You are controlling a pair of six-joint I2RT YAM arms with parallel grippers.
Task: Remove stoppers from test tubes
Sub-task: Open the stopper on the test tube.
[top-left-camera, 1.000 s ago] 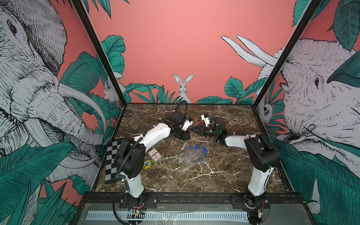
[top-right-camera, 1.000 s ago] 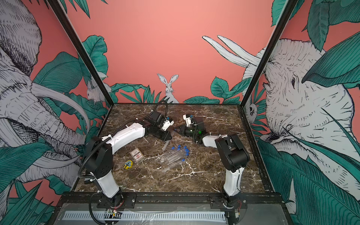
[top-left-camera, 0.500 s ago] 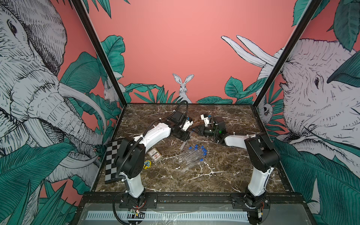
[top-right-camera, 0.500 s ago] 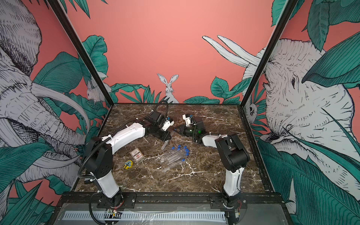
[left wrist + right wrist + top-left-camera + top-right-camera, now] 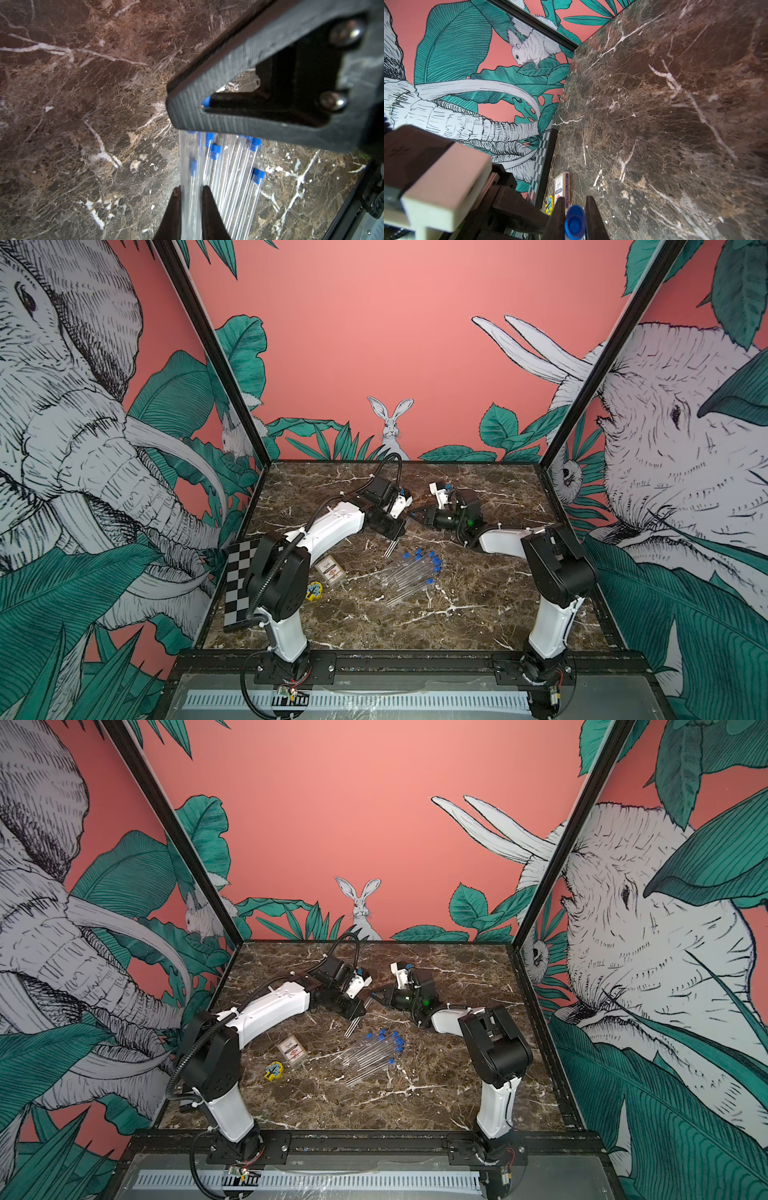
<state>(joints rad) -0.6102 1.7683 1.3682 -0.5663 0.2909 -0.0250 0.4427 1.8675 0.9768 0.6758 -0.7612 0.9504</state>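
The left tool (image 5: pixel 191 189) is clamped on a test tube (image 5: pixel 189 180) and the right tool (image 5: pixel 575 198) is pinched shut on its blue stopper (image 5: pixel 574 221), above the far middle of the bench (image 5: pixel 478 614). The tools are seen to have shifted only slightly in the last second, so the pull is judged not yet made. The other test tubes (image 5: pixel 409 578) are left lying just nearer, and the print on the card case (image 5: pixel 330 570) cannot be read.

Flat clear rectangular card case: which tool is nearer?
Left. The left tool is behind and right of the flat clear rectangular card case; the right tool is farther, just beyond the left tool.
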